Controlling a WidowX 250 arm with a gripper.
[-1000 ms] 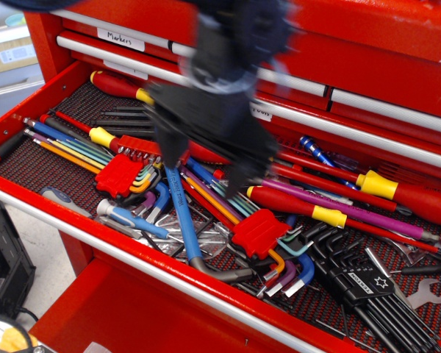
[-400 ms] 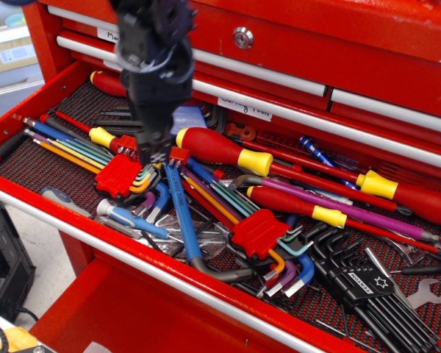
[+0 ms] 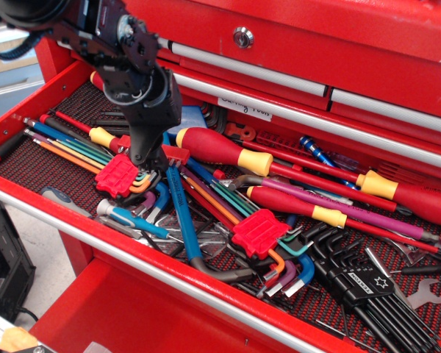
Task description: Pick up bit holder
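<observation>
The bit holder [image 3: 178, 154] is a slim red strip with short dark bits, lying in the open red drawer [image 3: 29, 118] between a red hex-key clip and a red-and-yellow screwdriver. Only its right end and a little of its left end [image 3: 125, 145] show. My black gripper [image 3: 143, 160] reaches down from the upper left, its tip right on the middle of the strip and hiding it. The fingers taper close together over the holder. I cannot make out whether they grip it.
Two red clips with rainbow hex keys [image 3: 117, 176] [image 3: 259, 232], a long blue hex key [image 3: 182, 213], red-and-yellow screwdrivers [image 3: 220, 147], a black hex-key set [image 3: 367, 287] and wrenches crowd the drawer. The closed upper drawer handles [image 3: 279, 77] overhang the back.
The arm has swung left and come down onto the bit holder, then shifted slightly further left and lower. The bit holder's right end has stayed in place.
</observation>
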